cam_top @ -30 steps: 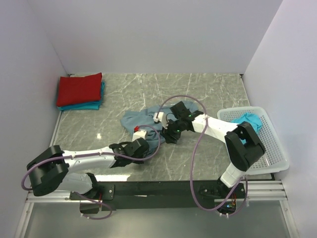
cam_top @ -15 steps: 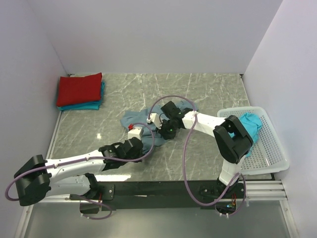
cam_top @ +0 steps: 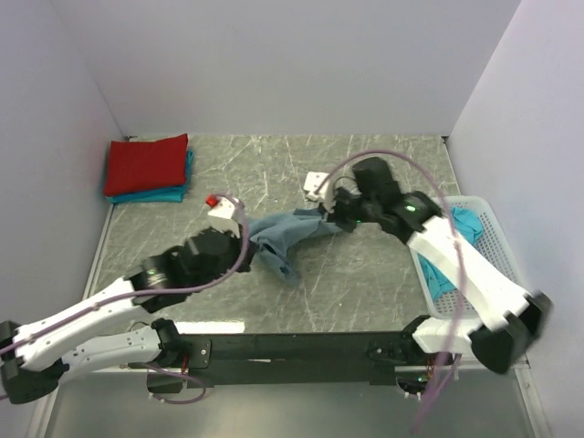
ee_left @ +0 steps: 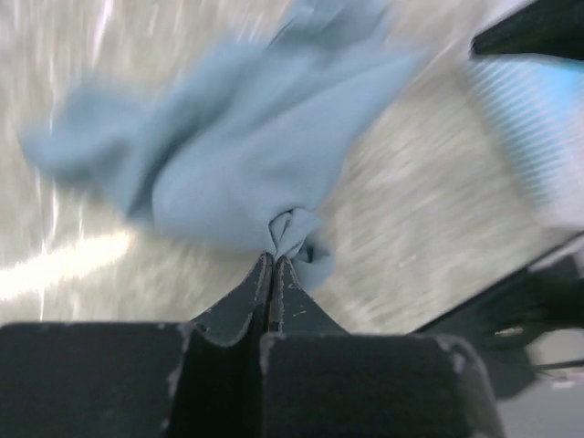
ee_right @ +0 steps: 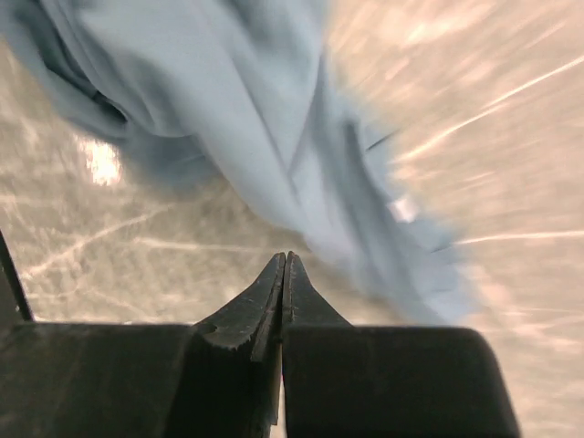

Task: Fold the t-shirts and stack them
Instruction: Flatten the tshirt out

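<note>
Left fingers (ee_left: 248, 297) are pinching a bunched end of the slate-blue t-shirt (ee_left: 237, 173). Right fingers (ee_right: 246, 315) are closed on nothing. The cloth is hanging from the left fingers, well apart from the folded red t-shirt (cam_top: 146, 164).

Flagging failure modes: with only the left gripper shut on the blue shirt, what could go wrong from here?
The left gripper pinches only a small tuft of the slate-blue t-shirt, so it may slip. The right gripper holds nothing; the shirt hangs bunched and could fold crooked.
</note>
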Robot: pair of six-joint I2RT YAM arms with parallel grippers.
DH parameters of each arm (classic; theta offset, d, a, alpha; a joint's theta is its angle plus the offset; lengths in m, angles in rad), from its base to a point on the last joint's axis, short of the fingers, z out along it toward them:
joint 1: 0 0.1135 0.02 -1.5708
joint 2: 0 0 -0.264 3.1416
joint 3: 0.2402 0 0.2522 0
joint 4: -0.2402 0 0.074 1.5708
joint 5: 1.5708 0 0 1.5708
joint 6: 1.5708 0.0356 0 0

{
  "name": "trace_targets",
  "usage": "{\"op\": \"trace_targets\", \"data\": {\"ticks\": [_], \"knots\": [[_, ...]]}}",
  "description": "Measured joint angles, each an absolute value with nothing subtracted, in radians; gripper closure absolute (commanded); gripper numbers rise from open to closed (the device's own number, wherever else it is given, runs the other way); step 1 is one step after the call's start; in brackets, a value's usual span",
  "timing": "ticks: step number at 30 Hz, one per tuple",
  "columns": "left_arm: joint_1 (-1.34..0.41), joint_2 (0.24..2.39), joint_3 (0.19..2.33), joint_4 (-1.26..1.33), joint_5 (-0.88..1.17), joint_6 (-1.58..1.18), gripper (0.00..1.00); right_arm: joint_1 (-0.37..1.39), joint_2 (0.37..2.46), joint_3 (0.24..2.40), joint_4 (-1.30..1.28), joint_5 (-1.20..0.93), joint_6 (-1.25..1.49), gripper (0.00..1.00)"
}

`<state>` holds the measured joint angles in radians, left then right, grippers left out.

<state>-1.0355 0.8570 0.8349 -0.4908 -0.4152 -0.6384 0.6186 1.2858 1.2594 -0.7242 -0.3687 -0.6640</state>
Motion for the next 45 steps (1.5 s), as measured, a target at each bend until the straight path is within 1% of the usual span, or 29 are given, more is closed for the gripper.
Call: {"op": "trace_targets", "data": {"ticks": [5,8,10,11,12,13,14,16,17,19,23,26,29,33,36,37,39,40,43,45], "knots": [[-1.036,0.796,1.016,-0.499,-0.327,-0.476,0.99,0.590,1.089,1.417,-0.806,-0.420,-0.701,1.00],[-1.036,0.817,1.168,-0.512,-0.219,-0.384,0.99,0.519,1.021,1.536,-0.836,-0.478,-0.704,1.00],[-1.036,0.843,1.269,-0.526,-0.157,-0.345,0.99,0.476,0.995,1.566,-0.838,-0.518,-0.703,1.00],[-1.036,0.856,1.312,-0.527,-0.133,-0.331,0.99,0.460,0.971,1.564,-0.843,-0.543,-0.703,0.80],[-1.036,0.868,1.353,-0.527,-0.109,-0.320,0.99,0.455,0.954,1.551,-0.846,-0.567,-0.699,0.69],[-1.036,0.877,1.385,-0.529,-0.086,-0.311,0.99,0.453,0.929,1.514,-0.834,-0.598,-0.699,0.60],[-1.036,0.882,1.407,-0.529,-0.066,-0.307,0.99,0.452,0.910,1.465,-0.830,-0.637,-0.703,0.48],[-1.036,0.886,1.418,-0.530,-0.043,-0.301,0.99,0.451,0.884,1.286,-0.788,-0.740,-0.712,0.41],[-1.036,0.886,1.418,-0.537,-0.035,-0.301,0.99,0.452,0.885,1.232,-0.783,-0.762,-0.712,0.39],[-1.036,0.879,1.407,-0.545,-0.019,-0.301,0.99,0.454,0.890,1.031,-0.706,-0.814,-0.694,0.34],[-1.036,0.871,1.362,-0.549,-0.010,-0.302,1.00,0.468,0.960,0.800,-0.602,-0.816,-0.647,0.33],[-1.036,0.862,1.335,-0.559,-0.006,-0.302,1.00,0.538,1.005,0.765,-0.533,-0.796,-0.632,0.34],[-1.036,0.850,1.319,-0.559,-0.004,-0.303,0.99,0.614,1.082,0.765,-0.465,-0.801,-0.633,0.37],[-1.036,0.828,1.299,-0.558,-0.004,-0.303,1.00,0.638,1.128,0.765,-0.455,-0.806,-0.633,0.37],[-1.036,0.814,1.283,-0.552,-0.004,-0.303,1.00,0.651,1.143,0.766,-0.435,-0.806,-0.638,0.53],[-1.036,0.811,1.280,-0.550,-0.004,-0.302,1.00,0.659,1.158,0.770,-0.435,-0.808,-0.640,0.67],[-1.036,0.809,1.279,-0.547,-0.004,-0.301,1.00,0.674,1.204,0.791,-0.450,-0.814,-0.649,0.86],[-1.036,0.808,1.279,-0.545,-0.004,-0.300,1.00,0.681,1.238,0.821,-0.480,-0.817,-0.656,1.00],[-1.036,0.799,1.275,-0.545,-0.013,-0.300,1.00,0.688,1.272,0.900,-0.563,-0.801,-0.675,1.00],[-1.036,0.780,1.267,-0.546,-0.020,-0.300,0.99,0.690,1.254,0.966,-0.640,-0.730,-0.695,1.00]]}}
